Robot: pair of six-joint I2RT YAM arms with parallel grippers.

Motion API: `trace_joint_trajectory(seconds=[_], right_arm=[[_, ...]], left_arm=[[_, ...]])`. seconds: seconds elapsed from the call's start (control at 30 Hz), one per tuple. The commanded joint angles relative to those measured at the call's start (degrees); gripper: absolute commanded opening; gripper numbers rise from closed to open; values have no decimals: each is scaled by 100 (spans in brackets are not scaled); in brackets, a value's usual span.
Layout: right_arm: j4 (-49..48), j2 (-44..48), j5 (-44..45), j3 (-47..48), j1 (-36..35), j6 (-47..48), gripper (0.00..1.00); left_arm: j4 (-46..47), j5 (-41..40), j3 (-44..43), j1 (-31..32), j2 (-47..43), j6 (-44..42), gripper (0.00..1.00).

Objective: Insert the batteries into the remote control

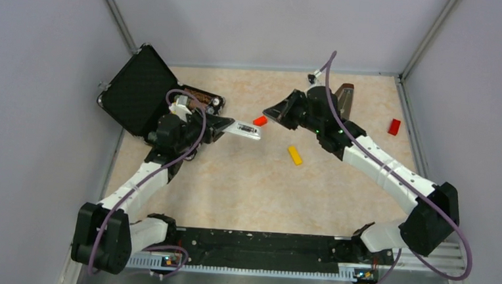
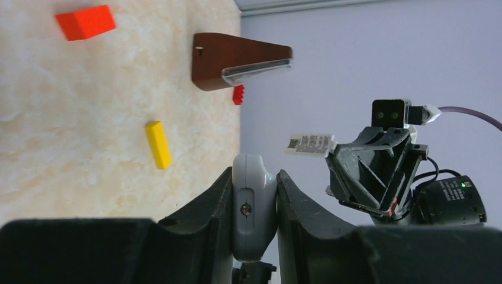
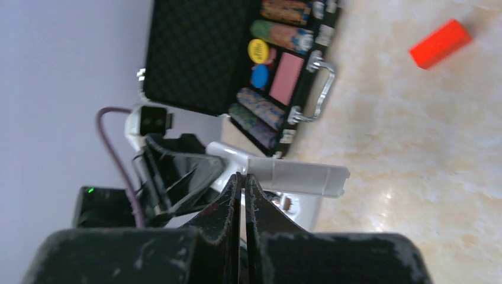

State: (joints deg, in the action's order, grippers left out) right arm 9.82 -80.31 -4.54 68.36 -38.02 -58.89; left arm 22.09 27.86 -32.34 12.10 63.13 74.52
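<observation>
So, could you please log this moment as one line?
left claw: shut on remote control | right claw: shut, near its free end | batteries: not seen

Remote control [image 2: 253, 213] in left end effector [image 2: 254, 177]

White remote control [image 1: 246, 130] in left pincer [image 1: 226, 124]

Tally of things on and over the counter [image 1: 252, 195]
One remote control [image 1: 247, 130]; two red blocks, one red block [image 1: 260, 121] mid-counter and a second red block [image 1: 394, 126] by the right edge; one yellow block [image 1: 294, 155]; one brown wedge [image 1: 345, 100]; one open black case [image 1: 139, 89] with a single metal handle [image 3: 314, 89]; two arms, a left arm [image 1: 137, 178] and a right arm [image 1: 378, 164].
</observation>
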Motion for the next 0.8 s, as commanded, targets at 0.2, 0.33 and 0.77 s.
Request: trace_joint_trajectory(seconds=[0.2, 0.33, 0.77], right_arm=[[-2493, 593, -1449, -134, 12, -332, 0], [-3005, 532, -1807, -180, -14, -597, 0], [-3975, 252, -2237, -249, -213, -1305, 0]], left_arm=[[979, 903, -929, -6, 325, 1086, 0], [1039, 1022, -1113, -6, 359, 1366, 0], [1379, 1056, -1174, -6, 318, 1654, 0]])
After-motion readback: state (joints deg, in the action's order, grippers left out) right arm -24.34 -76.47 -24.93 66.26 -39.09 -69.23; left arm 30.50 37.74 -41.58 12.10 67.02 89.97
